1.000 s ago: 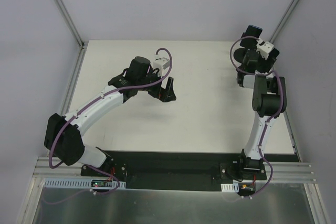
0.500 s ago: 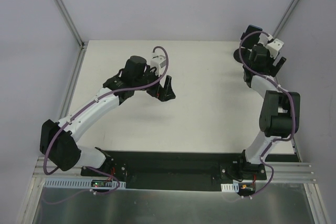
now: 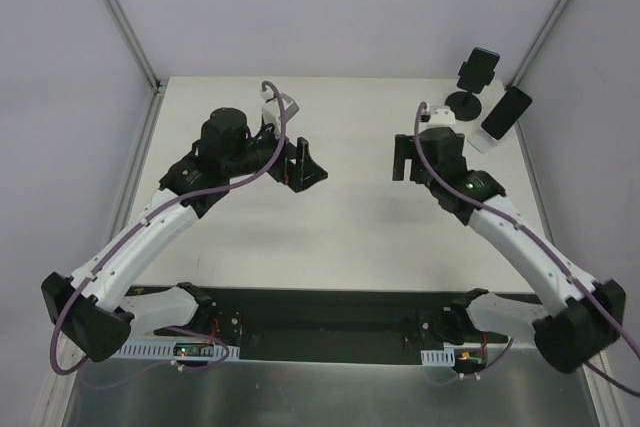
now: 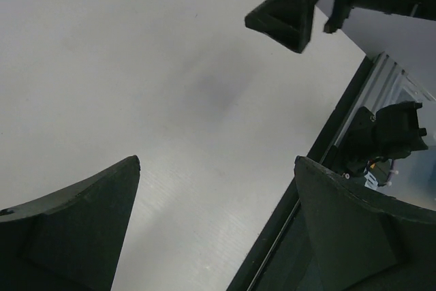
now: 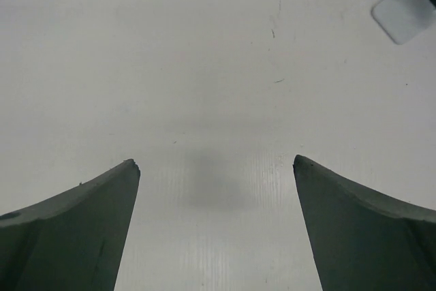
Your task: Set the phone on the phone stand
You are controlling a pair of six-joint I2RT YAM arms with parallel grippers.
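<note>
the phone (image 3: 481, 64) sits tilted on the stand (image 3: 466, 101), a white one, at the far right corner of the table (image 3: 350, 237). from the right gripper (image 3: 406, 159) it lies farther out and off to the right, apart from the fingers, with bare table between. the right gripper hangs over the table with its jaws spread wide and nothing between them; its wrist view shows only the white surface and a faint shadow between the two dark fingers (image 5: 82, 216). just left of the stand, and also beyond and right of this gripper, a second dark slab (image 3: 508, 109) sits on a dark stand with a round base; the white stand shows at the top right of the right wrist view. the left gripper (image 3: 300, 163) hovers to the left of the right one, well apart from the phone, jaws likewise spread and empty. in the left wrist view one finger of the right gripper shows ahead of it, at the top.
</note>
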